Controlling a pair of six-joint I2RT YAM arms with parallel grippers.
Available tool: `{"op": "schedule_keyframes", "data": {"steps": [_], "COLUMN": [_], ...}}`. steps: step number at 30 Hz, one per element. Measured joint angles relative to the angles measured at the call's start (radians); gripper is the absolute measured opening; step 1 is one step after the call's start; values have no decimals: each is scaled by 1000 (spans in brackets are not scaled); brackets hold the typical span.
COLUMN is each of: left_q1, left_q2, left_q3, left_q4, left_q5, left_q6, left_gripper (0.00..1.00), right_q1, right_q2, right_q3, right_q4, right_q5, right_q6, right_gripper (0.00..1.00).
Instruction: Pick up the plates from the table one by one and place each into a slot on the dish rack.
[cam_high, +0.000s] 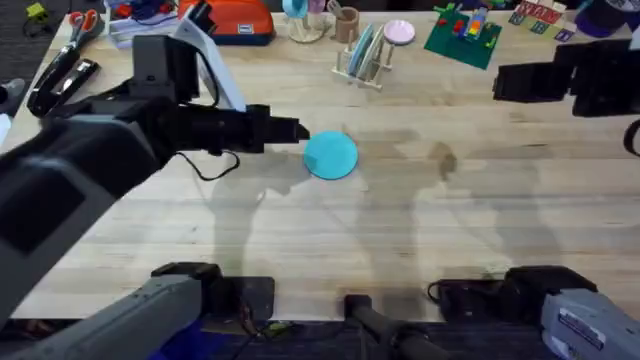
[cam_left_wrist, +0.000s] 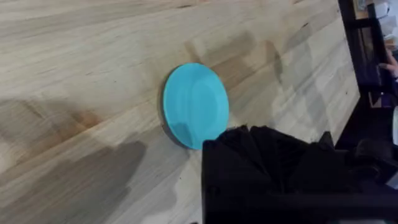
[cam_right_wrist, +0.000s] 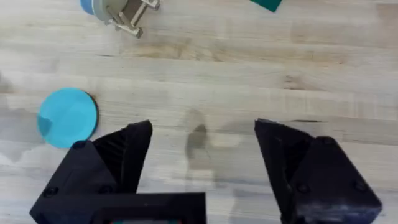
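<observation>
One turquoise plate (cam_high: 330, 155) lies flat on the wooden surface (cam_high: 420, 230), just past the left arm's black fingers (cam_high: 290, 130). One pale wooden dish rack (cam_high: 363, 62) stands well beyond them, with at least two plates (cam_high: 366, 45) upright in its slots; the exact number cannot be told. Two arms are above the surface.

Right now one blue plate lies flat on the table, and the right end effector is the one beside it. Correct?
Not quite. The plate does lie flat on the table, but the overhead view shows the left end effector beside it; the right end effector is open, well away.
</observation>
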Motion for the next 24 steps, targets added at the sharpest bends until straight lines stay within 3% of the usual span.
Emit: {"op": "schedule_keyframes", "data": {"steps": [2, 24], "left_q1": [0, -4], "left_q2": [80, 402], "left_q3": [0, 0], "left_q4": [40, 127], "left_q5": [17, 111], "left_q6": [0, 98], "left_gripper": [41, 41], "right_q1": [0, 0], "right_q2": [0, 0], "right_q3": [0, 0], "right_q4": [0, 0], "right_q5": [0, 0], "right_q6": [0, 0], "right_gripper": [995, 995]}}
